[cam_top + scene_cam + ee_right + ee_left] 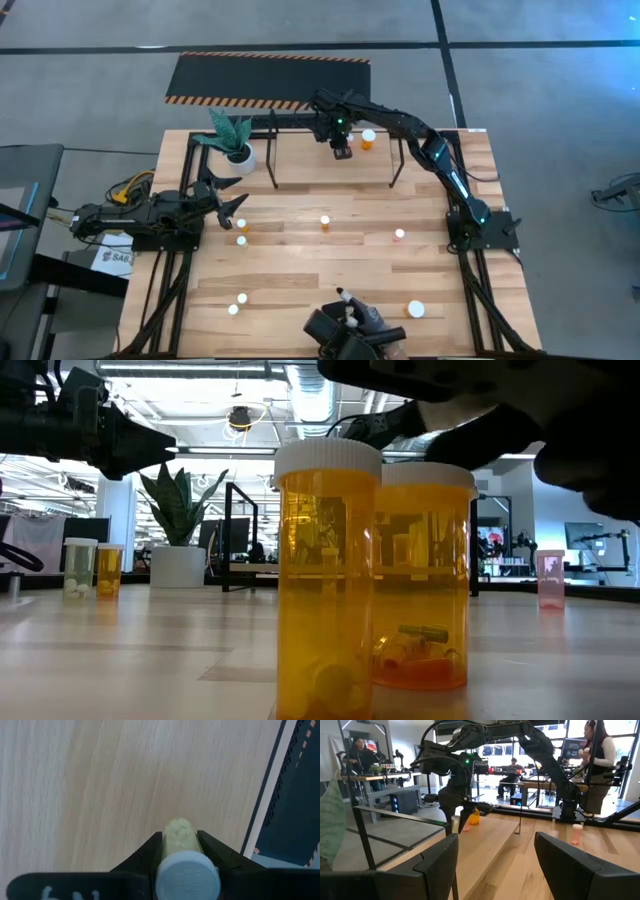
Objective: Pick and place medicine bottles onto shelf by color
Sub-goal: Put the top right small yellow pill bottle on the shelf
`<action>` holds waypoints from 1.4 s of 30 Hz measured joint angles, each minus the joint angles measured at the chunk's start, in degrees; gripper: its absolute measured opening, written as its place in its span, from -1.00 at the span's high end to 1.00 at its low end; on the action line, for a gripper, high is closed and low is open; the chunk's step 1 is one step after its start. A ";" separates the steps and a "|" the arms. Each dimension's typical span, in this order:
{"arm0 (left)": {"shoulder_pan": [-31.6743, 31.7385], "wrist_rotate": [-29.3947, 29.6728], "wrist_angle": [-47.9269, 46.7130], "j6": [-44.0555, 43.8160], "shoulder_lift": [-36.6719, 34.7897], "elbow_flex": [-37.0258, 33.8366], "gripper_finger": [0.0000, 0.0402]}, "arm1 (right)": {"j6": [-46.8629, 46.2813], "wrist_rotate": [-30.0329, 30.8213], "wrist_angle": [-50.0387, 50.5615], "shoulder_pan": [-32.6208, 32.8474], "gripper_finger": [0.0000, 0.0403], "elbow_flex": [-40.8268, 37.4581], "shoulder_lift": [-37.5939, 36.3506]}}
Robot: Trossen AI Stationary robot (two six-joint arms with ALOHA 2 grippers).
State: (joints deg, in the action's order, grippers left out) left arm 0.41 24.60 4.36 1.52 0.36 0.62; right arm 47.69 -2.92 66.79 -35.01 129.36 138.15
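A white-capped bottle (184,857) of pale pills sits clamped between the right gripper's (342,150) fingers, cap toward the wrist, long axis pointing down at the shelf's (300,140) wooden top. An orange bottle (368,139) stands just beside it. The left gripper (228,208), spread wide and empty, waits near the plant pot (240,156).

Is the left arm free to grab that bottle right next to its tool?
Probably yes. The left tool is open and empty, and the bottle stands upright just beside it on bare wood, with nothing between them.
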 joint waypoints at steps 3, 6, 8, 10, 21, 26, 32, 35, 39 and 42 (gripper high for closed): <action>0.01 0.00 0.02 0.00 0.00 -0.02 -0.24 | -1.05 0.00 0.04 -0.02 0.38 0.01 0.00; -0.01 0.00 0.01 0.00 0.00 -0.01 -0.24 | -1.12 0.00 -0.14 -0.01 0.38 0.00 0.00; -0.01 0.00 0.01 -0.01 0.00 -0.02 -0.24 | -1.14 -0.01 -0.47 0.02 0.38 0.00 0.00; 0.01 0.00 0.02 0.00 0.00 -0.02 -0.24 | -1.14 -0.02 -0.66 0.02 0.38 0.01 0.00; 0.01 0.00 0.00 0.00 0.00 -0.02 -0.24 | -1.17 -0.02 -0.22 0.02 0.38 0.00 0.00; -0.01 0.00 0.00 -0.02 0.00 -0.02 -0.24 | -1.16 -0.02 0.37 -0.04 0.38 0.00 0.00; 0.01 -0.01 0.01 -0.02 0.00 -0.01 -0.24 | -1.16 0.00 0.36 -0.15 0.38 0.00 0.00; 0.01 -0.02 0.01 0.00 0.00 0.00 -0.24 | -1.16 0.00 0.35 -0.20 0.38 0.01 0.00; 0.00 0.00 0.00 0.00 0.00 -0.02 -0.24 | -1.18 0.02 0.33 -0.43 0.32 0.00 0.00; 0.01 -0.02 0.00 -0.01 0.00 -0.02 -0.24 | -1.18 0.02 0.30 -0.74 0.27 0.00 0.00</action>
State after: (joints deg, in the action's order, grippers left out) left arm 0.43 24.58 4.36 1.51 0.36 0.61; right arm 46.50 -2.90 67.09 -35.74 129.36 138.15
